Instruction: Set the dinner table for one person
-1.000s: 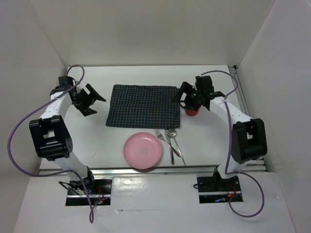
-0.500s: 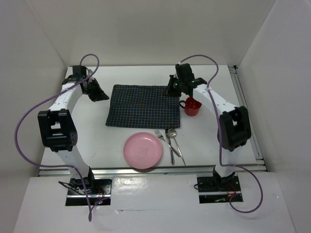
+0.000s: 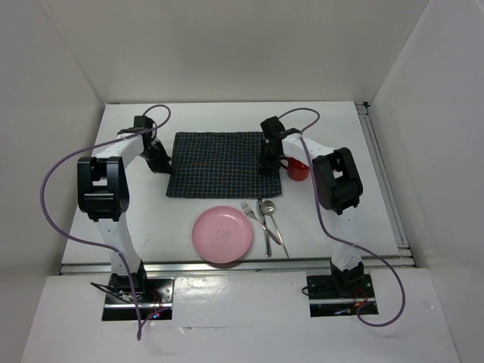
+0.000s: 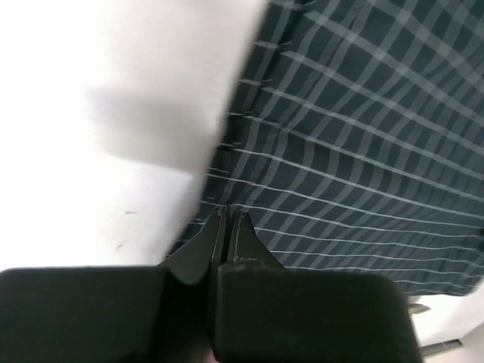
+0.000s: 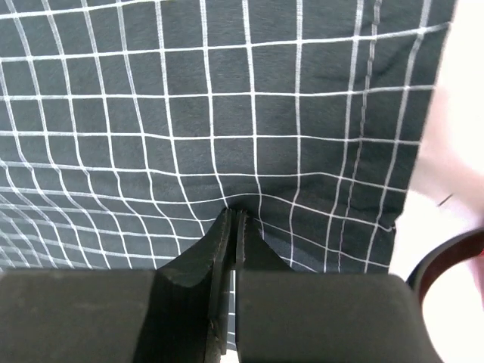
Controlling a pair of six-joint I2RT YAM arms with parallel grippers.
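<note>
White, matte and flat, the table (image 3: 333, 121) is a broad rectangle with metal rails (image 3: 382, 174) along its right and near edges. It carries every item of the setting and dwarfs them all, and the left wrist view shows only a few faint scuffs on its surface. We judge the task to be at an early stage. The navy checked placemat (image 3: 223, 165) lies spread on the far middle of the table with nothing on it. The pink plate (image 3: 222, 234) sits off the cloth toward the near edge. The fork (image 3: 254, 215) and spoon (image 3: 274, 221) lie close together just to its right, also on bare table. The red mug (image 3: 299, 171) stands just beside the placemat's right edge. The left pincer (image 4: 228, 219) is down at the cloth's left hem, its jaws drawn almost together, and we read it as nipping the fabric there. The right pincer (image 5: 231, 218) is likewise closed near the right hem, where the grid lines pucker toward its tips, so it holds a fold of the placemat. By our reading, the cloth is being positioned. The plate has yet to go onto it, the cutlery must be laid alongside, and the mug needs its final place.
</note>
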